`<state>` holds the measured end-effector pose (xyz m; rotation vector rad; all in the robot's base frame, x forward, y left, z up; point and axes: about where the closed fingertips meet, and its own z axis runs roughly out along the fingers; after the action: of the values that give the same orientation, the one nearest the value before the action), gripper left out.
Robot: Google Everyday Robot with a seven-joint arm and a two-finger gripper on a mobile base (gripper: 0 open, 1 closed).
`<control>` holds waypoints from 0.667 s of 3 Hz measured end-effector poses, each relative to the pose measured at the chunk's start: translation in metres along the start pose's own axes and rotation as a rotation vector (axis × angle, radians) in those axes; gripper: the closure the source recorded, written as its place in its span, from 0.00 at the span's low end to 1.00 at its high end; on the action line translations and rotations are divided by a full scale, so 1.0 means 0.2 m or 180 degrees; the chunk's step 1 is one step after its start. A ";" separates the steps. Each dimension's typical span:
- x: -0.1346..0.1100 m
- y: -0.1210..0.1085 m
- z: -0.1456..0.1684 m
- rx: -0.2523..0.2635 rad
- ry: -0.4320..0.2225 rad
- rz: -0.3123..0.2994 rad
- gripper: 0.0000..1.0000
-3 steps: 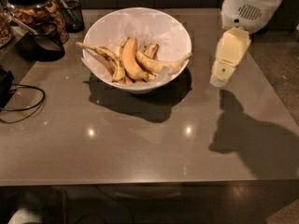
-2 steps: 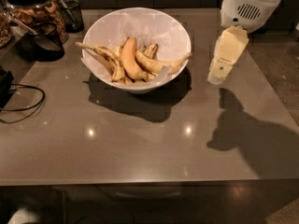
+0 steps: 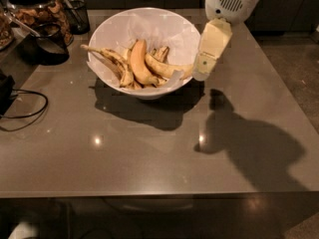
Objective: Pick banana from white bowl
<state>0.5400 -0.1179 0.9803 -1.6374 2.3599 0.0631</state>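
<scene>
The white bowl (image 3: 114,31) stands at the back middle of the grey table. Several bananas lie in it. The pale dull-yellow banana (image 3: 167,67) lies on the right side, its end reaching the right rim. A plumper orange-yellow banana (image 3: 138,62) lies in the middle, and a thin black-blotched banana (image 3: 107,59) on the left. My gripper (image 3: 200,73), cream-coloured and hanging from the white arm, is just outside the bowl's right rim, right next to the end of the pale banana. Whether it touches the banana is not clear.
A glass jar of snacks (image 3: 32,6) and a dark wire cup (image 3: 76,15) stand at the back left, with a black pot (image 3: 47,44) before them. A black cable (image 3: 22,111) loops at the left edge. The arm's shadow falls on the right of the table (image 3: 149,163).
My gripper has moved left, from well to the right of the bowl up to its right rim. The bowl and bananas have not moved.
</scene>
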 end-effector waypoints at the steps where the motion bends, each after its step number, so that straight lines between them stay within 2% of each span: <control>1: -0.16 0.00 0.02 -0.0058 -0.0032 0.0021 0.00; 2: -0.26 -0.01 0.03 -0.0079 -0.0053 0.0048 0.12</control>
<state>0.5597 -0.0696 0.9867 -1.6242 2.3685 0.1088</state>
